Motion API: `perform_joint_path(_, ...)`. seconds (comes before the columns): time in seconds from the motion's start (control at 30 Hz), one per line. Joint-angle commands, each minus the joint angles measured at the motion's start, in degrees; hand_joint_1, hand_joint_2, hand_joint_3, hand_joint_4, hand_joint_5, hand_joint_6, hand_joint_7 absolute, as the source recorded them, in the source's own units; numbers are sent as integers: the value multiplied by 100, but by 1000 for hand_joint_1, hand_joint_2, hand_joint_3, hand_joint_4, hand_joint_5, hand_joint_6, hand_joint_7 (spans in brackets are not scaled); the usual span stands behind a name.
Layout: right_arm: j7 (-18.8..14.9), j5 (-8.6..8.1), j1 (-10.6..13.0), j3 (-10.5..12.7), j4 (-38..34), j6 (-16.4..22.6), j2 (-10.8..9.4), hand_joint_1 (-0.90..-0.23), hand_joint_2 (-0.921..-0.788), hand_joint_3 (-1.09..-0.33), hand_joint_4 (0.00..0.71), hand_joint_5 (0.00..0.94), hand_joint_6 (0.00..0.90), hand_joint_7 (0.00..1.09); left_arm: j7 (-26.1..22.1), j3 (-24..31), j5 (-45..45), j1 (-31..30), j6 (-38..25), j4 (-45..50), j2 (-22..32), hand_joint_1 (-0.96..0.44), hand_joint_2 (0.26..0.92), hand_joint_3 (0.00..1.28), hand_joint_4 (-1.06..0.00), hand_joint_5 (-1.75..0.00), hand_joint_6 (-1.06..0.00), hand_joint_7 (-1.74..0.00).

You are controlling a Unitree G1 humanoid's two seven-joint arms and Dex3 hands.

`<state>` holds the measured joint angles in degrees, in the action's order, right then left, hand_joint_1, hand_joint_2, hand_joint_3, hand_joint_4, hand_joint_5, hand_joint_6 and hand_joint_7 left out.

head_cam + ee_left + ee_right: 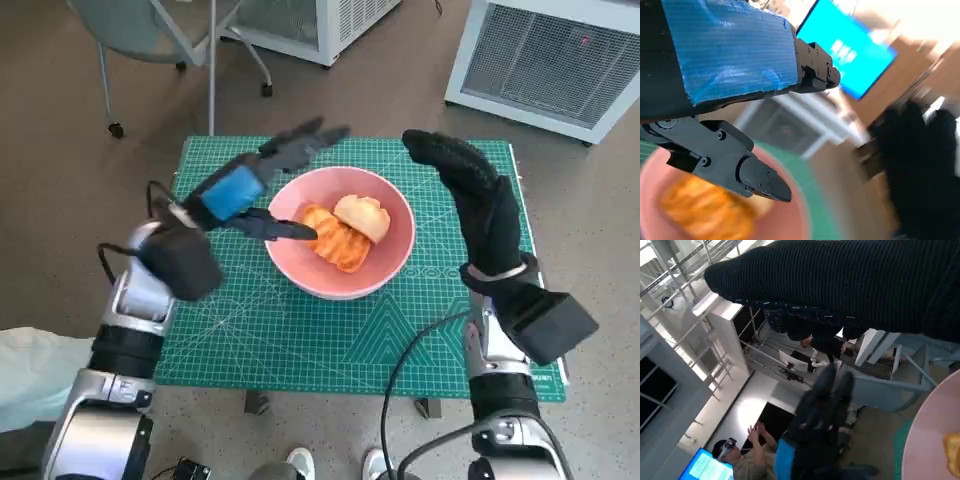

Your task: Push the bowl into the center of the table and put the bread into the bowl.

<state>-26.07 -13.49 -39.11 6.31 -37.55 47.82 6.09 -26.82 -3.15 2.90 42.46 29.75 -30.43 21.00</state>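
Both forearms enter at frame bottom. Left hand [240, 190] hovers open over the pink bowl [395, 262] rim, empty. Right hand [478, 200] open, empty, flanking bowl's right. Bowl mid-frame on green mat [250, 330], 2 bread pieces [345, 230] inside; likely done.

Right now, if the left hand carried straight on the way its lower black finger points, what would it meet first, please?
Probably the black right hand across the pink round bowl. The left hand has that finger just over the bowl's near rim, aimed towards the right hand, above the bread; its height above it is unclear.
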Motion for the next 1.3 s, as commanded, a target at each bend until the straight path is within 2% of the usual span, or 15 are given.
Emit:
perform_joint_path(0.03, -57, -52, -36, -13, 55, -152, 26, -706, -921, -776, 170, 0, -1, 545, -227, 326, 724, -181, 417, 14, -405, -478, 910, 102, -26, -9, -205, -19)
perform_joint_path(0.4, 46, 135, -264, -17, -93, -89, 59, -718, -921, -777, 170, 1, -1, 559, -334, 742, 1360, -295, 1297, -368, -1144, -613, 921, 278, -64, -17, -207, -31)
perform_joint_path(0.6, 83, 236, -331, -25, -119, -29, 98, -717, -921, -778, 170, 1, -1, 539, -340, 841, 1377, -267, 1536, -631, -1316, -645, 921, 315, -65, -13, -194, -25)
perform_joint_path(0.93, -44, 139, -447, 19, -270, -19, 124, -715, -921, -779, 168, 0, -1, 531, -606, 943, 1489, -253, 1591, -916, -1392, -640, 921, 329, -68, -10, -188, -22)
perform_joint_path(1.3, -26, 170, -479, 40, -294, -13, 165, -698, -921, -781, 166, 0, -1, 528, -679, 953, 1424, -268, 1648, -1088, -1474, -646, 921, 323, -71, -7, -188, -22)
